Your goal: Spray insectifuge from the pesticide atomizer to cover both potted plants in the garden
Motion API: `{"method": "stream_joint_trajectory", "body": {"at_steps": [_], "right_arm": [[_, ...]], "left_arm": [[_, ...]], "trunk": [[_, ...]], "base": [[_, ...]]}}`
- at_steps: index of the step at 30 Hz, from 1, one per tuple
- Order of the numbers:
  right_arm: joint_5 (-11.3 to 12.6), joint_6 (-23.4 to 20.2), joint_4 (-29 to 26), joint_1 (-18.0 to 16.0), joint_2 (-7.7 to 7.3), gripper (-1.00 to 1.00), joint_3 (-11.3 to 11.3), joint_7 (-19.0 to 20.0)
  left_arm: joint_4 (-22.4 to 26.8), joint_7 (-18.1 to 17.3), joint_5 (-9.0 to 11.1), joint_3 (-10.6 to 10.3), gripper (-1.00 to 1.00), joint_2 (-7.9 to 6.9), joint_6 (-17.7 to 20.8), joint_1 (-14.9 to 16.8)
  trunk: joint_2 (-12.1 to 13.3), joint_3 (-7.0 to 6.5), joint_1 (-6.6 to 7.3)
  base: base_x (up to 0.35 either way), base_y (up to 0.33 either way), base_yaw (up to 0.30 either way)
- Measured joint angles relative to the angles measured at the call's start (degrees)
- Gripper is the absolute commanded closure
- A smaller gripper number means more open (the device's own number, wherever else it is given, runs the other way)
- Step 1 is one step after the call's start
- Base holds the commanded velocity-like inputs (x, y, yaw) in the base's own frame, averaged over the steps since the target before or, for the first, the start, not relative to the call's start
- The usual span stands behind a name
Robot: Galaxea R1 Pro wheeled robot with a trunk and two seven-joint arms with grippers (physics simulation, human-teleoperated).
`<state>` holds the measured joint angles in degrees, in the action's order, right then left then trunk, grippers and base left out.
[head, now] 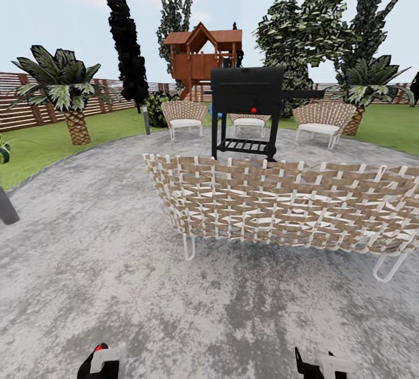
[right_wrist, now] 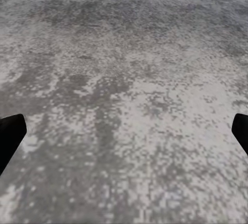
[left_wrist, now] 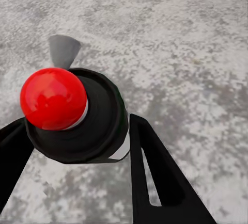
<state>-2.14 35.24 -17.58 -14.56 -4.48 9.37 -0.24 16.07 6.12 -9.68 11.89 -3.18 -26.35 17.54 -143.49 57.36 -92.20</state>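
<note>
Two grippers: my left gripper (left_wrist: 77,146) clamps a red-capped black bottle (left_wrist: 77,115), right gripper (right_wrist: 124,136) wide over open patio (head: 87,262).

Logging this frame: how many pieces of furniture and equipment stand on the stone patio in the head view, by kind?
woven sofa: 1
woven chairs: 3 (the middle one partly behind the grill)
black grill: 1
Total: 5
</note>
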Motion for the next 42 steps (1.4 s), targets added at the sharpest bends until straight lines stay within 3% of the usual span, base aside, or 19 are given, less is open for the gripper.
{"method": "stream_joint_trajectory", "body": {"at_steps": [22,42], "right_arm": [[-0.1,0.0,0.1,0.0,0.07,-1.00,-0.1,0.1],[-0.1,0.0,0.1,0.0,0.16,-1.00,-0.1,0.1]], "left_arm": [[-0.1,0.0,0.1,0.0,1.00,-0.01,0.0,0.0],[-0.1,0.0,0.1,0.1,1.00,-0.09,0.0,0.0]], "trunk": [[0.0,0.03,0.02],[0.0,1.30,0.02]], "base": [[0.114,0.305,0.006],[0.230,0.264,0.150]]}}
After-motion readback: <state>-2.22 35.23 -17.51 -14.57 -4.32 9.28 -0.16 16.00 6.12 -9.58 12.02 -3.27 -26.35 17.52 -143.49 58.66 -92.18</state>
